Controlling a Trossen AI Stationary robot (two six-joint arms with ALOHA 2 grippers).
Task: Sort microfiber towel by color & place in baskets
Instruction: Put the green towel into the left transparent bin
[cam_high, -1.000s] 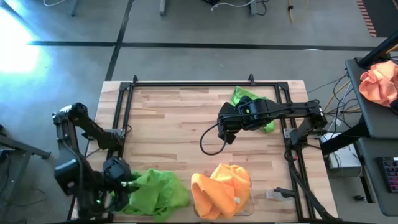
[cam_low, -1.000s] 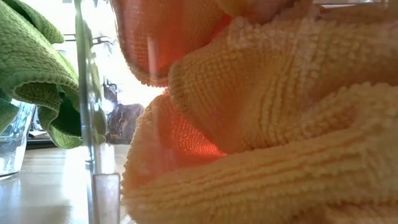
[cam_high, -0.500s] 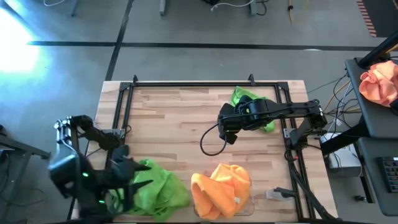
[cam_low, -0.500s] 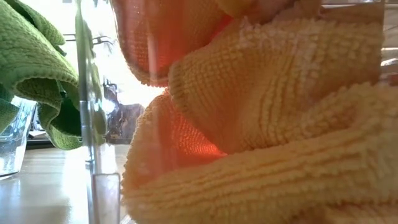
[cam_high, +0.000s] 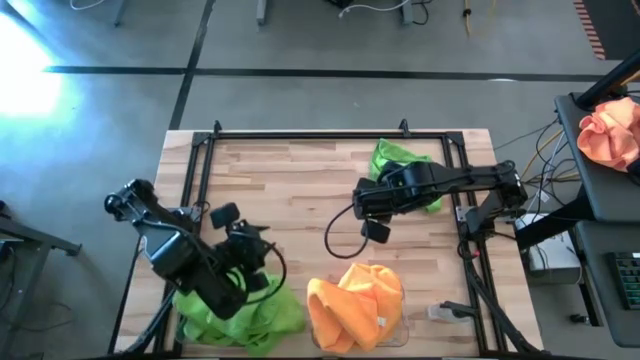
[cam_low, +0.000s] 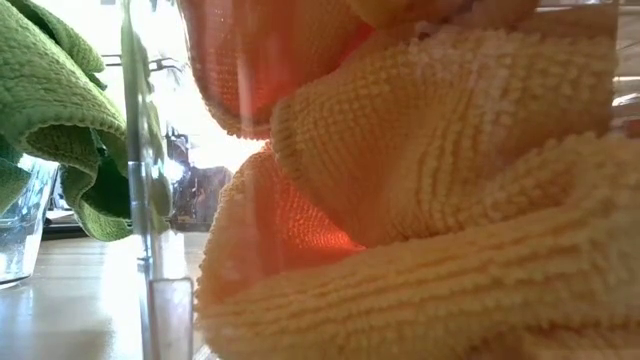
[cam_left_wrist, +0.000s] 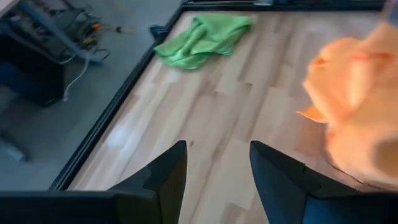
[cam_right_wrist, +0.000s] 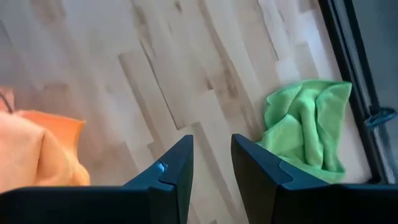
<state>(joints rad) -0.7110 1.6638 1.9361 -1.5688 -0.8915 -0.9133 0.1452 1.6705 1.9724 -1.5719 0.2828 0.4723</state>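
Note:
Lime green towels lie heaped (cam_high: 245, 312) in the clear basket at the table's near left. Orange towels (cam_high: 355, 303) fill the second clear basket (cam_high: 402, 300) at the near middle; the low view shows them pressed against its wall (cam_low: 140, 200). One more green towel (cam_high: 400, 160) lies crumpled on the table's far right, also seen as the green towel (cam_left_wrist: 202, 36) and the green towel (cam_right_wrist: 305, 124) in the wrist views. My left gripper (cam_left_wrist: 217, 168) hovers open and empty just beyond the green heap, pointing toward the far right. My right gripper (cam_right_wrist: 211, 165) hangs open and empty over bare wood beside the lone green towel.
A black metal frame (cam_high: 200, 160) runs around the tabletop edges. A cable loop (cam_high: 340, 235) hangs from my right arm over the table's middle. Bare wood spans the middle and far left. A peach-orange cloth bundle (cam_high: 610, 130) sits off the table to the right.
My left arm has swung from the near left corner, across the green heap, toward the table's middle, and its gripper now points toward the far right. The green heap has stayed in its basket. My right gripper has shifted slightly toward the near edge.

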